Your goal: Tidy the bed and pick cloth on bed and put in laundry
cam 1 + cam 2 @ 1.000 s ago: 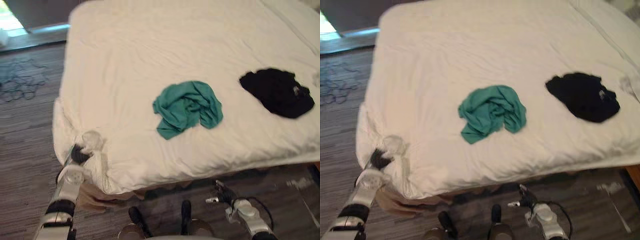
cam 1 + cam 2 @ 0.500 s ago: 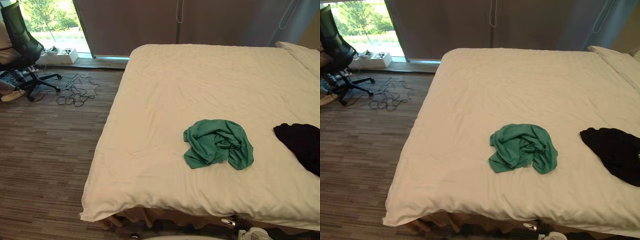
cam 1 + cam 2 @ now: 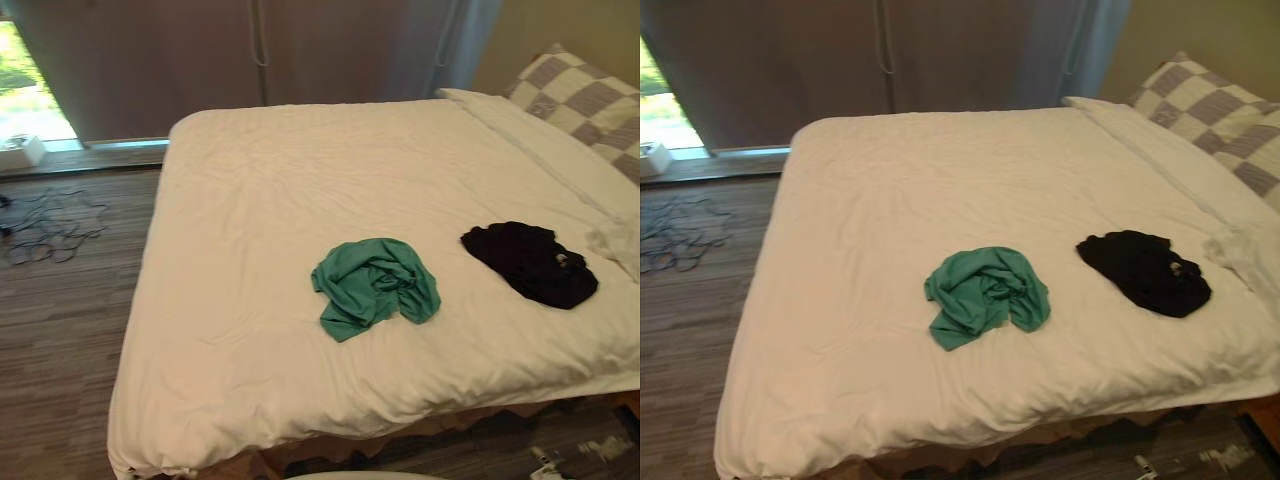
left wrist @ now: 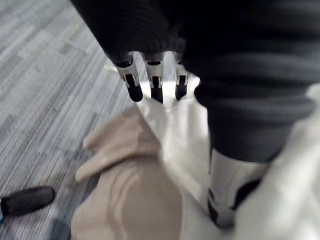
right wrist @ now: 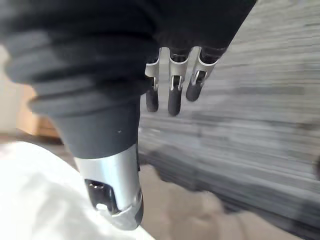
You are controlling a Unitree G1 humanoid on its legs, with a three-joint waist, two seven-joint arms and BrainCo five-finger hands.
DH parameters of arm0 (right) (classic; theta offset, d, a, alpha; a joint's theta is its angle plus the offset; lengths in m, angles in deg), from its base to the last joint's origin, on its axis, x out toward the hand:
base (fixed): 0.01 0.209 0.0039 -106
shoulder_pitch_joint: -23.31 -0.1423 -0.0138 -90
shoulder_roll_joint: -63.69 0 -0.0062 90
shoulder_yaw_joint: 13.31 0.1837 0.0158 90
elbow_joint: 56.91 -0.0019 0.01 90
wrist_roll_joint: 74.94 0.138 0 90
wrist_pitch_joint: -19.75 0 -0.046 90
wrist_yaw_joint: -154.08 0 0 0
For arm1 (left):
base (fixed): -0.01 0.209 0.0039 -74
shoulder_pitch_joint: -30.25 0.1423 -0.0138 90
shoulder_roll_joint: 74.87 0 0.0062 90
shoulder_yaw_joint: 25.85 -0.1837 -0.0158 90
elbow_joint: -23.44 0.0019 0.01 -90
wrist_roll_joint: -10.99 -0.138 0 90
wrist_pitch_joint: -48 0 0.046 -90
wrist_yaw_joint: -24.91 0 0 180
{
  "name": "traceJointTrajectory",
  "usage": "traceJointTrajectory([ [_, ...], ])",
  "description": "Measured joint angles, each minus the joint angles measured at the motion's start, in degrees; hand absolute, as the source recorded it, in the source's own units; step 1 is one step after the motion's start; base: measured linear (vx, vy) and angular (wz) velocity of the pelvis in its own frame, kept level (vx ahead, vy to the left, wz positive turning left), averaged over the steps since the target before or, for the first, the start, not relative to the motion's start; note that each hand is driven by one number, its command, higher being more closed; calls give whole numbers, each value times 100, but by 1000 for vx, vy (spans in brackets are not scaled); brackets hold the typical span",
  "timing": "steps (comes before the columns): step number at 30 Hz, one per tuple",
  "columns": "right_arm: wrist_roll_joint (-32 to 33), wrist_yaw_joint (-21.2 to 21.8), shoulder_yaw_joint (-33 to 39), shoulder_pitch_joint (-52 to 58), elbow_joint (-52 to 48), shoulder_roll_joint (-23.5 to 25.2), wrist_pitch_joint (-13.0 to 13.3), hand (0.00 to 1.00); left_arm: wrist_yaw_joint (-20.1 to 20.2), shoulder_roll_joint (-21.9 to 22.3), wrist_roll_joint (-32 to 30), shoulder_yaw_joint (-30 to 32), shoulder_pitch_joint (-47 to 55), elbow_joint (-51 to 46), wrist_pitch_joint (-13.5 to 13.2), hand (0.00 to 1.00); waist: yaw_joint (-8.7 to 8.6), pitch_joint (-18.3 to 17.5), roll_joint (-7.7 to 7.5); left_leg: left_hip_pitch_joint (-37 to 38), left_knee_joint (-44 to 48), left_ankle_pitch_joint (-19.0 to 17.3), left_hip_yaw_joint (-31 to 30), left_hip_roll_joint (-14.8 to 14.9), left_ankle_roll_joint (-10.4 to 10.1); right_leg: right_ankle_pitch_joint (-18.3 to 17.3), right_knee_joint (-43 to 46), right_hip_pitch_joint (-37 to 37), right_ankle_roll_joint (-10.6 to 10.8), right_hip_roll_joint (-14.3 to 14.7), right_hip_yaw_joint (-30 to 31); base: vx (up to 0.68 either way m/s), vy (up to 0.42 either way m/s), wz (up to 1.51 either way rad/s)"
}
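Note:
A crumpled green cloth point(image 3: 375, 285) lies in the middle of the white duvet point(image 3: 300, 180) on the bed. A black cloth point(image 3: 528, 262) lies to its right, and a small white cloth point(image 3: 615, 240) sits at the bed's right edge. My left hand point(image 4: 155, 82) hangs beside the duvet's corner point(image 4: 180, 135) and the beige bed skirt point(image 4: 125, 200), fingers straight and holding nothing. My right hand point(image 5: 172, 97) hovers over the floor by the bed's edge, fingers straight and empty.
Checked pillows point(image 3: 590, 100) rest at the head of the bed, far right. Dark curtains point(image 3: 300, 50) close the far wall. Loose cables point(image 3: 50, 225) lie on the wooden floor point(image 3: 60, 330) left of the bed, near a bright window point(image 3: 20, 90).
The camera has lifted and turned, so the pillows now show. The left hand has dropped out of the eye views, but a bit of the right hand still shows. The left hand has let go of the duvet corner. The cloths lie as before.

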Motion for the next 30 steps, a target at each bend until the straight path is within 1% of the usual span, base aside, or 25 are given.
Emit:
traceJointTrajectory([
  [1, -20, -97, -11, -5, -215, -15, 149, 100, -55, -3, 104, -63, 24, 5, 7, 0, -20, 20, -20, 35, 0, -8, 57, 10, -10, 16, 5, -4, -14, 18, 40, -6, -5, -39],
  [3, -114, -319, -250, -14, -1146, -25, 583, 100, -63, -85, 282, -404, 204, -5, 7, 0, -25, 30, -11, 117, 2, -39, 194, 39, -46, 36, 84, -87, -40, 47, 190, -11, -9, -38],
  [4, -128, -352, -312, -24, -1354, -37, 659, 100, -62, -100, 333, -478, 228, -12, 10, 0, -28, 58, -5, 160, 6, -40, 225, 37, -48, 44, 87, -81, -53, 45, 223, 3, 7, -31],
  [5, -216, -402, -584, -21, -1890, -58, 780, 100, -61, -128, 467, -647, 268, -12, 25, 0, -39, 73, 15, 210, 32, -42, 266, 22, -50, 47, 88, -85, -56, 44, 262, -16, 8, -22],
  [6, -339, -407, -1006, -19, -2708, -63, 1000, 100, -62, -174, 676, -888, 320, -12, 80, 0, -62, 80, 52, 231, 33, -42, 274, 10, -50, 47, 88, -87, -57, 42, 323, -30, 3, -17],
  [7, -347, -397, -1201, -21, -3023, -64, 1049, 100, -62, -193, 733, -973, 351, -13, 100, 0, -83, 79, 50, 229, 32, -43, 276, 14, -48, 52, 75, -90, -52, 66, 355, -93, -25, -9],
  [8, -550, -293, -1680, -32, -3746, -67, 1196, 100, -57, -239, 771, -1144, 402, -15, 130, 0, -102, 86, 44, 215, 30, -52, 269, 13, -58, 62, 42, -137, -41, 70, 395, -89, -26, -7],
  [9, -713, -135, -1961, -51, -4161, -70, 1316, 100, -55, -261, 771, -1220, 436, -31, 141, 0, -101, 42, 85, 171, 32, -50, 266, 0, -61, 61, 29, -184, -41, 58, 417, -87, -23, -8],
  [10, -841, 45, -2199, -82, -4470, -81, 1450, 100, -52, -270, 771, -1308, 468, -66, 145, 0, -101, 44, 85, 132, 32, -45, 263, -15, -61, 61, 19, -229, -40, 57, 425, -71, -18, -10],
  [11, -979, 433, -2562, -187, -4805, -131, 1675, 100, -43, -271, 780, -1397, 527, -112, 153, 0, -100, 43, 79, 57, 34, -27, 237, -69, -46, 61, 15, -318, -40, 56, 482, -62, -18, -8],
  [12, -1001, 524, -2684, -221, -4885, -156, 1715, 100, -41, -282, 785, -1429, 543, -110, 159, 0, -99, 43, 79, 35, 34, -24, 229, -76, -43, 61, 16, -345, -40, 53, 497, -69, -29, -8],
  [13, -994, 1113, -3095, -358, -5149, -266, 1887, 100, 48, -292, 828, -1525, 563, -100, 242, 0, -100, 43, 85, -15, 34, -19, 88, -98, -37, 61, 19, -371, -40, 48, 500, 0, 0, 0],
  [14, -980, 1339, -3229, -396, -5270, -310, 1894, 100, 72, -290, 829, -1560, 562, -98, 254, 0, -100, 41, 88, -35, 34, -19, 16, -98, -37, 61, 26, -374, -40, 49, 497, -20, -27, 6],
  [15, -933, 1715, -3488, -500, -5444, -416, 1911, 100, 89, -285, 822, -1597, 556, -96, 257, 0, -103, 43, 85, -63, 34, -19, -115, -97, -36, 61, 32, -383, -40, 49, 484, -18, -23, 11],
  [16, -639, 2310, -3877, -726, -5522, -620, 1919, 100, 113, -290, 809, -1602, 541, -90, 259, 0, -110, 60, 66, -74, 34, -20, -258, -93, -36, 61, 38, -386, -40, 53, 472, -29, -21, 10],
  [17, -485, 2541, -4017, -815, -5546, -700, 1913, 100, 132, -297, 808, -1601, 524, -81, 261, 0, -109, 70, 58, -81, 34, -20, -319, -91, -36, 61, 39, -387, -40, 54, 465, -41, -22, 18],
  [18, -104, 3075, -4304, -1035, -5668, -817, 1850, 100, 168, -317, 804, -1600, 458, -15, 264, 0, -107, 71, 45, -152, 33, -12, -463, -81, -20, 66, 32, -396, -43, 51, 399, -29, -17, 24],
  [19, 90, 3326, -4453, -1179, -5728, -820, 1832, 100, 169, -327, 801, -1598, 420, 19, 276, 0, -110, 83, 32, -170, 33, 4, -521, -80, 4, 74, 31, -388, -52, 47, 356, -36, -17, 27],
  [20, 396, 3728, -4730, -1383, -5830, -821, 1734, 100, 171, -326, 761, -1596, 384, 20, 298, 0, -110, 117, -3, -182, 33, 15, -563, -70, 19, 82, 22, -383, -64, 52, 340, -45, -14, 22],
  [21, 654, 4077, -5054, -1555, -5921, -822, 1599, 100, 167, -322, 732, -1591, 360, 28, 327, 0, -68, 115, -16, -246, 34, 34, -639, -63, 45, 96, -9, -379, -73, 53, 296, -47, -14, 18],
  [22, 713, 4161, -5148, -1599, -5935, -820, 1566, 100, 167, -319, 730, -1590, 350, 31, 342, 0, -57, 113, -20, -263, 34, 41, -672, -63, 53, 100, -18, -378, -77, 51, 275, -36, -15, 25],
  [23, 885, 4361, -5376, -1710, -5939, -815, 1468, 100, 164, -315, 723, -1591, 303, 73, 365, 0, -53, 119, -28, -292, 34, 53, -720, -60, 68, 118, -29, -377, -94, 49, 235, -24, -10, 21],
  [25, 1209, 4731, -6058, -1971, -5922, -730, 1111, 100, 152, -303, 676, -1590, 233, 137, 460, 0, 25, 127, -26, -371, 35, 92, -846, -54, 106, 169, -82, -365, -131, 47, 201, -31, -7, 26],
  [28, 1375, 4910, -6937, -2200, -5884, -379, 784, 100, 140, -313, 623, -1585, 214, 211, 558, 0, 121, 177, -14, -471, 35, 138, -952, -50, 132, 185, -121, -383, -142, 43, 166, -48, -11, 20],
  [30, 1488, 4987, -7643, -2442, -5695, -32, 570, 100, 110, -336, 624, -1582, 107, 251, 658, 0, 169, 392, -20, -609, 35, 222, -1057, -41, 162, 210, -116, -459, -164, 41, 99, -77, -23, 23],
])
